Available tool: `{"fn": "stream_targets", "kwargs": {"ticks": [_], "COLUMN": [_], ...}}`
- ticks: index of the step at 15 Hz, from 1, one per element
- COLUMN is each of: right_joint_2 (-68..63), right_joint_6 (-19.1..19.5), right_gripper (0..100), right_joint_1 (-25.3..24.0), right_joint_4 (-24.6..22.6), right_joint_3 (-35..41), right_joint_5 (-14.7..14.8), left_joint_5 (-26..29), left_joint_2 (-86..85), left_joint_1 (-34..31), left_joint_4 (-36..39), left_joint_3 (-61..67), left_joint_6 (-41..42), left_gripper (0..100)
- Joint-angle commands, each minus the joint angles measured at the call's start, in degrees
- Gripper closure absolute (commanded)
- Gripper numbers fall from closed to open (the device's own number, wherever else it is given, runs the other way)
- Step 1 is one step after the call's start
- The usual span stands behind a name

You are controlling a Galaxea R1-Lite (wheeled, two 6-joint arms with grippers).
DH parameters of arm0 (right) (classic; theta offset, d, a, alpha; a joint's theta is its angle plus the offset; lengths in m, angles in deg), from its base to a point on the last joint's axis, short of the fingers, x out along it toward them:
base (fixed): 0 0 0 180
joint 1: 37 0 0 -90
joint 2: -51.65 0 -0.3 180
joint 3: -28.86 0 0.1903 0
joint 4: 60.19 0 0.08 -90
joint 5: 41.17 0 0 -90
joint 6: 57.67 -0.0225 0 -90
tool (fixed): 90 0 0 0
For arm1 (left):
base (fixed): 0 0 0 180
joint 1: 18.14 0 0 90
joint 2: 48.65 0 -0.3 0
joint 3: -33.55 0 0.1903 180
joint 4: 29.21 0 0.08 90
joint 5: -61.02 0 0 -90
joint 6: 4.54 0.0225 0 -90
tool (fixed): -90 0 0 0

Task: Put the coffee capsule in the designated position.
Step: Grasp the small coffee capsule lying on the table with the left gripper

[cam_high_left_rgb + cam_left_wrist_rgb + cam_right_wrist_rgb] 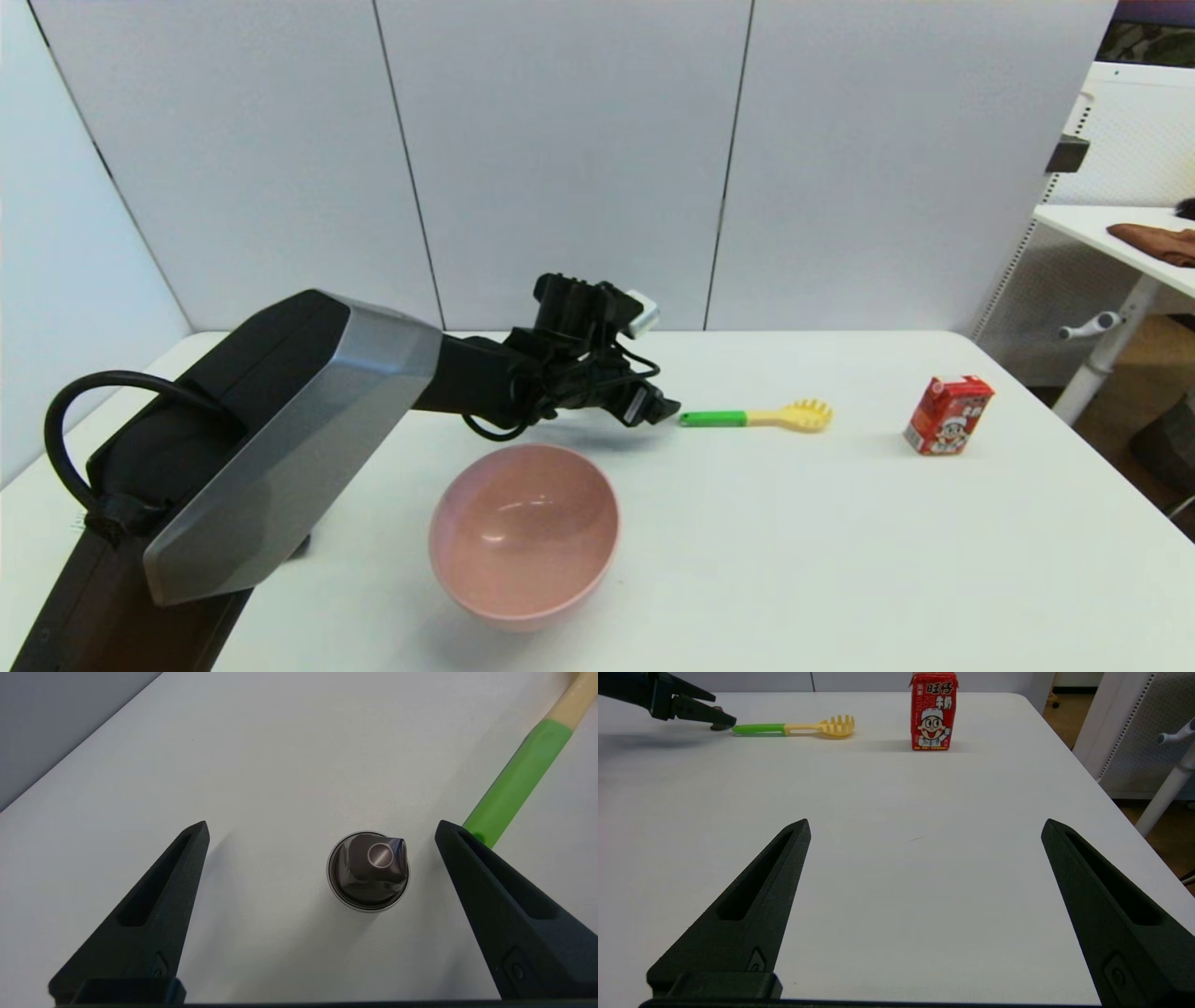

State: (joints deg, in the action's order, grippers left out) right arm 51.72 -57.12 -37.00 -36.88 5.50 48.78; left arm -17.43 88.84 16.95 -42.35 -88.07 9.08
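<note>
The job is barely under way. The coffee capsule (368, 871) sits on the white table (794, 560), resting on its wide rim with the narrow end up, just beside the green handle end of the toy pasta fork (758, 416). From the front the capsule itself is hidden behind the left gripper (322, 828), which is stretched out past the pink bowl (523, 530) and poised low over it. The jaws are spread wide, one on either side of the capsule and not touching it; the capsule lies nearer one finger than the other, close to the fork's handle.

So nothing is grasped yet. To my eye what remains is closing on the capsule, lifting it and carrying it to its place; nothing marks that place, though the bowl seems the likeliest guess.

The right gripper (924, 826) waits low over the near right part of the table, jaws apart and empty, well away from the red milk carton (948, 414)
</note>
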Motion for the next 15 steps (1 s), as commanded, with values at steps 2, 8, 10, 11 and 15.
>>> {"fn": "stream_targets", "kwargs": {"ticks": [2, 8, 10, 11, 15], "right_joint_2": [-0.1, -0.1, -0.1, -0.1, -0.1], "right_joint_6": [0.0, 0.1, 0.1, 0.0, 0.1], "right_gripper": [0, 0, 0, 0, 0], "right_joint_1": [0.0, 0.0, 0.0, 0.0, 0.0], "right_joint_4": [0.0, 0.0, 0.0, 0.0, 0.0], "right_joint_3": [0.0, 0.0, 0.0, 0.0, 0.0], "right_joint_5": [0.0, 0.0, 0.0, 0.0, 0.0], "left_joint_5": [0.1, 0.1, 0.1, 0.1, 0.1], "left_joint_2": [-0.1, 0.2, 0.1, 0.1, -0.1], "left_joint_1": [0.1, 0.2, 0.2, 0.2, 0.5], "left_joint_4": [0.1, 0.1, 0.1, -0.1, -1.0], "left_joint_3": [0.0, 0.0, 0.1, 0.2, 0.4], "left_joint_6": [0.1, 0.0, 0.0, 0.0, 0.1], "left_gripper": [0, 100, 100, 100, 100]}}
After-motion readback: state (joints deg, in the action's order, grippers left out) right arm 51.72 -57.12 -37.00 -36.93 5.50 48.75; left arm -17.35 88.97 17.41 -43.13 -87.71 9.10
